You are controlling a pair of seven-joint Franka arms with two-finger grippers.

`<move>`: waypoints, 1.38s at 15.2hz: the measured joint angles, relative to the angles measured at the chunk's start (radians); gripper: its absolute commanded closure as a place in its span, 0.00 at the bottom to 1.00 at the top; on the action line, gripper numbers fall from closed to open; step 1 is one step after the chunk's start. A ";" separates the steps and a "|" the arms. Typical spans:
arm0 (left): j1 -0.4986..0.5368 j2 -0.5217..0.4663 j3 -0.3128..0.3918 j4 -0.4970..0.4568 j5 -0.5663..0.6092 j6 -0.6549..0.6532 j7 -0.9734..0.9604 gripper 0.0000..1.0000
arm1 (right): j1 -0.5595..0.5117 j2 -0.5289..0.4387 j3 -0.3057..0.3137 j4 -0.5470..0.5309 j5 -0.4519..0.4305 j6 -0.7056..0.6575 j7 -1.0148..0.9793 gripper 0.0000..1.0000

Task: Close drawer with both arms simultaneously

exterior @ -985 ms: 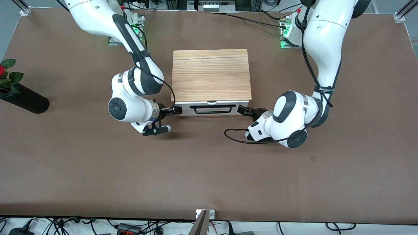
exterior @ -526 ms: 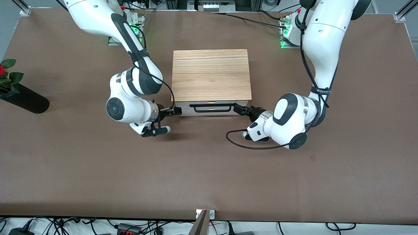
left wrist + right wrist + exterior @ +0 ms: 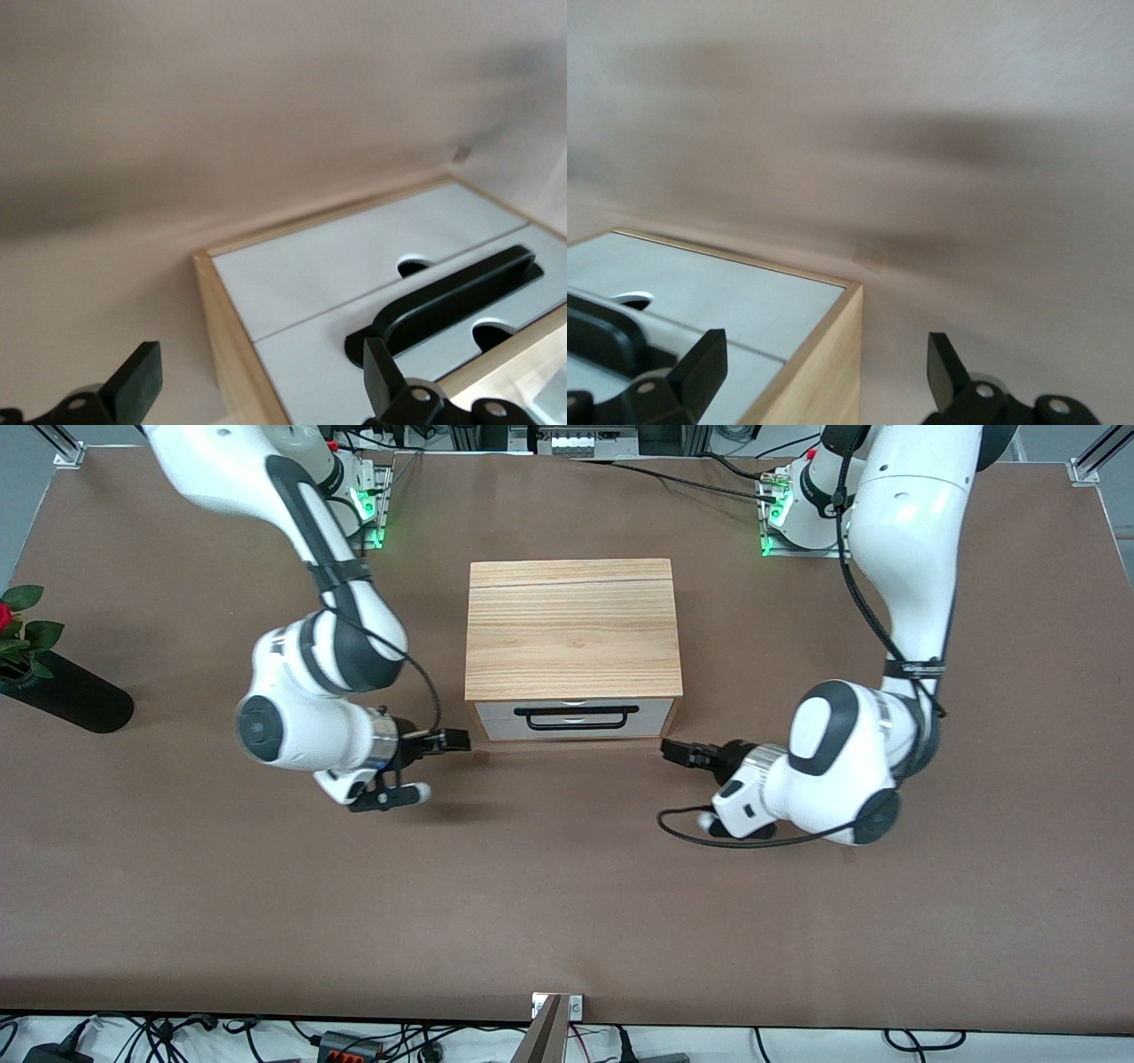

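Observation:
The drawer [image 3: 496, 722] sits flush in the wood-grain cabinet [image 3: 571, 624]; its white front and black bar handle [image 3: 580, 710] face the front camera. My right gripper [image 3: 456, 738] is open and empty, just off the cabinet's front corner toward the right arm's end. My left gripper [image 3: 675, 751] is open and empty, just off the other front corner. The left wrist view shows the white front [image 3: 301, 354], the handle [image 3: 452, 297] and my open gripper [image 3: 257, 390]. The right wrist view shows the front [image 3: 718, 292], a cabinet corner and my open gripper [image 3: 824, 372]. Neither gripper touches the drawer.
A black vase [image 3: 66, 691] with a red flower lies at the right arm's end of the table. A black cable [image 3: 691, 837] loops in the air by the left wrist. Bare brown table [image 3: 567, 886] stretches from the cabinet toward the front camera.
The drawer has stayed flush with the cabinet. Both grippers have drawn back from its front, outward and toward the front camera.

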 measured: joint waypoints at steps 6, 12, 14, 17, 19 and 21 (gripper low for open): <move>0.062 -0.059 0.038 0.053 0.150 -0.005 0.155 0.00 | -0.103 -0.061 -0.098 0.076 -0.015 -0.209 0.007 0.00; 0.088 -0.176 0.089 0.056 0.402 -0.092 0.170 0.00 | -0.115 -0.119 -0.267 0.081 -0.240 -0.467 -0.014 0.00; 0.091 -0.200 0.117 0.056 0.451 -0.096 0.155 0.00 | -0.115 -0.146 -0.271 0.082 -0.330 -0.480 -0.042 0.00; 0.094 -0.245 0.127 0.061 0.516 -0.096 0.150 0.00 | -0.113 -0.191 -0.296 0.084 -0.360 -0.486 -0.060 0.00; 0.091 -0.287 0.128 0.070 0.525 -0.097 0.145 0.00 | -0.126 -0.221 -0.304 0.087 -0.388 -0.474 -0.075 0.00; 0.091 -0.328 0.130 0.080 0.528 -0.098 0.140 0.00 | -0.178 -0.254 -0.236 0.084 -0.463 -0.472 -0.091 0.00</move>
